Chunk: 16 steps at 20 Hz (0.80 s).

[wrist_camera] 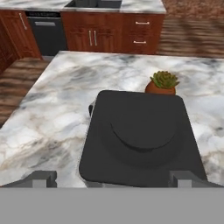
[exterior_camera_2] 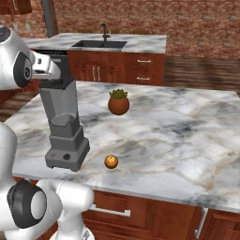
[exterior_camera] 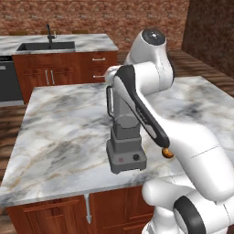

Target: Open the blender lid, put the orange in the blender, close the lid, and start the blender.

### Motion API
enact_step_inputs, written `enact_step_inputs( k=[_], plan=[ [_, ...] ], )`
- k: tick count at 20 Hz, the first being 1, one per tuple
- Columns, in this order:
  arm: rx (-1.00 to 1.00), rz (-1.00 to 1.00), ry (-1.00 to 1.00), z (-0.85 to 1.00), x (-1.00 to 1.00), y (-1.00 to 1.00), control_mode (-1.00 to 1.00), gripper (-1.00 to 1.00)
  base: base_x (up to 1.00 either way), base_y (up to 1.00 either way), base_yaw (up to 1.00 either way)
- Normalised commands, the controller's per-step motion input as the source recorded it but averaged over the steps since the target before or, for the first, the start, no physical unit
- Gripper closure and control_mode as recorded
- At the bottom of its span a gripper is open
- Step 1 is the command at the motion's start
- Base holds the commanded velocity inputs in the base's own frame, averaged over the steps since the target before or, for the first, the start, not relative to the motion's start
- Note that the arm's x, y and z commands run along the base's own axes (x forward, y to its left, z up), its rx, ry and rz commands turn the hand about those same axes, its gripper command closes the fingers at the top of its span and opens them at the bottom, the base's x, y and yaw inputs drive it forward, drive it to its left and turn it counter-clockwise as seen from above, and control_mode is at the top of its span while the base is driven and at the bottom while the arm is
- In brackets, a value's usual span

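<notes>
While arm bends over blender (exterior_camera_2: pixel 63 131), claw (wrist_camera: pixel 111 178) spread wide, empty, above blender lid (wrist_camera: pixel 140 135)

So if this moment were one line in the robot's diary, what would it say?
stage: reaching for lid | gripper: open, above blender lid | lid: on blender | orange: on counter beside blender base

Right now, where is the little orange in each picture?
Left base view: the orange peeks out low and right of middle, beside the blender, half hidden by the arm.
Right base view: low and left of middle on the counter, right of the blender's base.
Hand view: not in it.
Shared landmark: the blender.
</notes>
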Motion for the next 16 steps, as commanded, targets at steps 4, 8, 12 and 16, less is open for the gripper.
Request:
enact_step_inputs(
  k=[4, 8, 12, 16],
  plan=[
    [-0.01, 0.0, 0.07, 0.0, 0.24, -0.05, -1.0, -1.0, 0.0, 0.0, 0.0],
    [0.0, 0.0, 0.04, 0.0, 0.13, -0.14, -1.0, -1.0, 0.0, 0.0, 0.0],
    [-0.01, 0.0, 0.06, 0.0, 0.09, -0.13, -1.0, -1.0, 0.0, 0.0, 0.0],
    [0.0, 0.0, 0.07, -0.03, 0.2, -0.03, -1.0, -1.0, 0.0, 0.0, 0.0]
  ],
)
